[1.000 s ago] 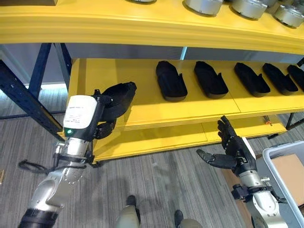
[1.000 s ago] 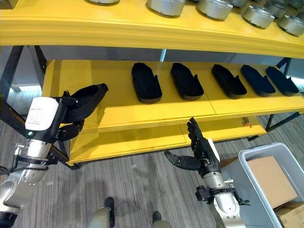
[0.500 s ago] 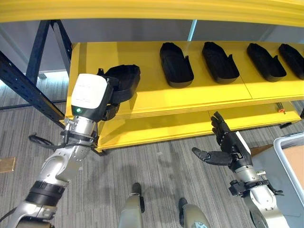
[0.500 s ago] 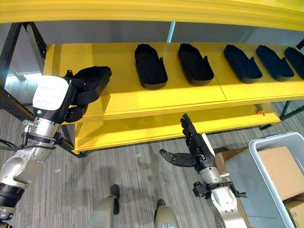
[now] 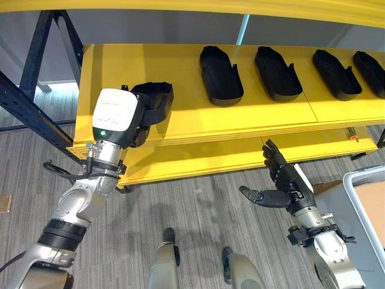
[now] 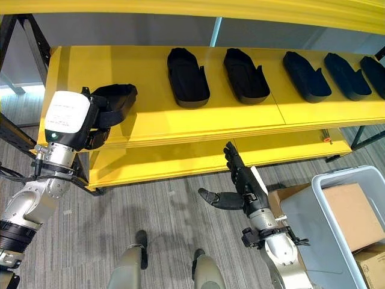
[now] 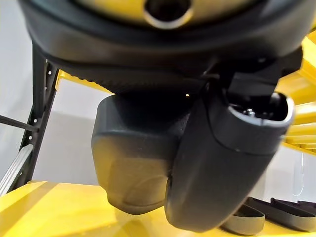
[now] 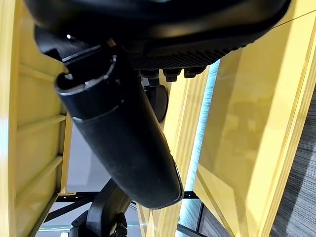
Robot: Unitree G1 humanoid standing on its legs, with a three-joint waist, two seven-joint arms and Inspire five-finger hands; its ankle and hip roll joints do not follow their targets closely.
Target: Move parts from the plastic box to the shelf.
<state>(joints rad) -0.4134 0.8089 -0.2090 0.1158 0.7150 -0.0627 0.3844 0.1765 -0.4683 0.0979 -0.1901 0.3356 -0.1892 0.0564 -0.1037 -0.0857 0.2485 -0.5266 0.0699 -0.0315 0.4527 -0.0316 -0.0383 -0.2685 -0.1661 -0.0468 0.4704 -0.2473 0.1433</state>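
Note:
A black shoe-shaped part (image 5: 155, 99) hangs at the left end of the yellow shelf (image 5: 180, 129), held by my left hand (image 5: 139, 133), whose fingers curl round it. In the left wrist view the part (image 7: 133, 168) sits close over the yellow board beside my thumb (image 7: 222, 163); I cannot tell whether it touches. Several more black parts (image 5: 220, 77) lie in a row further right on the same shelf. My right hand (image 6: 246, 188) hovers open and empty in front of the lower shelf, fingers spread. The grey plastic box (image 6: 301, 229) stands on the floor at the lower right.
A cardboard sheet (image 6: 352, 211) lies in the plastic box. A dark blue rack upright (image 5: 24, 114) slants past the shelf's left end. A lower yellow board (image 5: 198, 162) runs beneath the shelf. Free shelf room lies between the held part and the row.
The whole view has shifted as the camera moved. My left hand has carried the black part a little further in over the shelf's left end. My right hand stays open, nearly still.

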